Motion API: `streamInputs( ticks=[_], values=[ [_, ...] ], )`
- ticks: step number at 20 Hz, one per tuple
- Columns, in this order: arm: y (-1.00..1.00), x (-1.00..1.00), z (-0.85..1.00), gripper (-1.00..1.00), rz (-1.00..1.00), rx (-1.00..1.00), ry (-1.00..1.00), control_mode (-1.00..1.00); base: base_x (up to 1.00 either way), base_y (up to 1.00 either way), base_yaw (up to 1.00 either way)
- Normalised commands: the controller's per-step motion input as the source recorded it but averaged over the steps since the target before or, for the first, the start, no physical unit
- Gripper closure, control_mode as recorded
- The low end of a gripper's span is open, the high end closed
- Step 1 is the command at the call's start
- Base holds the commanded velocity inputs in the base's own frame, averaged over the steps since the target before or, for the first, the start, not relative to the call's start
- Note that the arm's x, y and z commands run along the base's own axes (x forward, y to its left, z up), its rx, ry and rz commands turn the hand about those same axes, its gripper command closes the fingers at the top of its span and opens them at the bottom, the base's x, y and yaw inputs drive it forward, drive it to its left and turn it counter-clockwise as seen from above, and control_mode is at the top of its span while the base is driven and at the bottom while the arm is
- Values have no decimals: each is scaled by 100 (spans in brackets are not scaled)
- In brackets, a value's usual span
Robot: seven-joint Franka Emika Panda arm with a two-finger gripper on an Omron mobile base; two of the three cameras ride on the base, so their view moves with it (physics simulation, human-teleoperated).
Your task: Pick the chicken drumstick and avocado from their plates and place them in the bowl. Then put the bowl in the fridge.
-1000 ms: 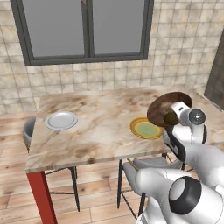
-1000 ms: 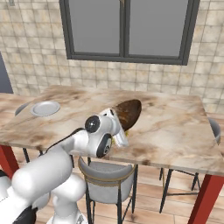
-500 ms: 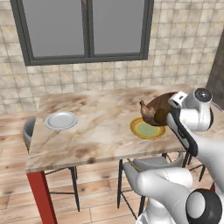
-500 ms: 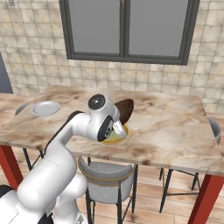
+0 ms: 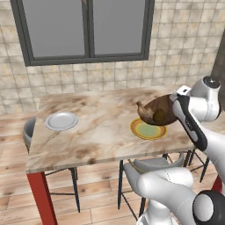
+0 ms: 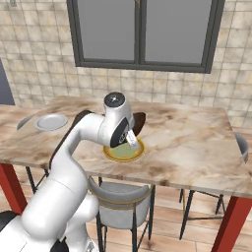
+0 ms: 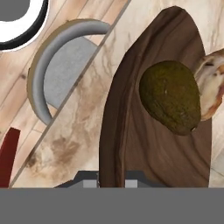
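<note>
My gripper [image 7: 111, 180] is shut on the rim of the dark brown bowl [image 7: 148, 144], which hangs tilted above the table. The olive-green avocado [image 7: 170, 96] lies inside it, and the golden-brown chicken drumstick [image 7: 213, 85] rests beside the avocado. In the left base view the bowl [image 5: 163, 105] hovers over the yellow-rimmed plate [image 5: 148, 129], with the drumstick [image 5: 144, 110] poking out at its left and the gripper [image 5: 175, 104] at its right rim. The small white-grey plate [image 5: 61, 121] lies bare at the table's left. From the right base view, my arm hides most of the bowl [image 6: 140, 122]. The fridge is out of view.
The marble table [image 5: 101, 127] has red legs [image 5: 41, 195]. Grey stools stand under its near edge [image 6: 120, 199] and at its ends [image 5: 30, 132]. One stool [image 7: 65, 74] lies below the hand. A tiled wall with a window [image 5: 88, 28] is behind.
The arm has risen and swung the bowl left, from beside the yellow-rimmed plate to above it. The bowl now tilts less steeply, with the food still inside.
</note>
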Motion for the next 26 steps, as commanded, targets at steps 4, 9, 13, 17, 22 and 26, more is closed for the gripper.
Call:
streamInputs(
  ticks=[4, 9, 13, 17, 22, 26],
  values=[
    [13, -19, 19, 100, 0, 19, 0, -100, 0, 0, 0],
    [14, -26, 17, 100, 0, 20, 0, -100, 0, 0, 0],
    [25, -25, 6, 100, 0, 9, 0, -100, 0, 0, 0],
    [30, -17, 11, 100, -4, 2, 0, -100, 0, 0, 0],
    [35, -25, 5, 100, -13, 0, 1, -100, 0, 0, 0],
    [31, -32, 0, 100, -20, 0, 0, -100, 0, 0, 0]
  ],
)
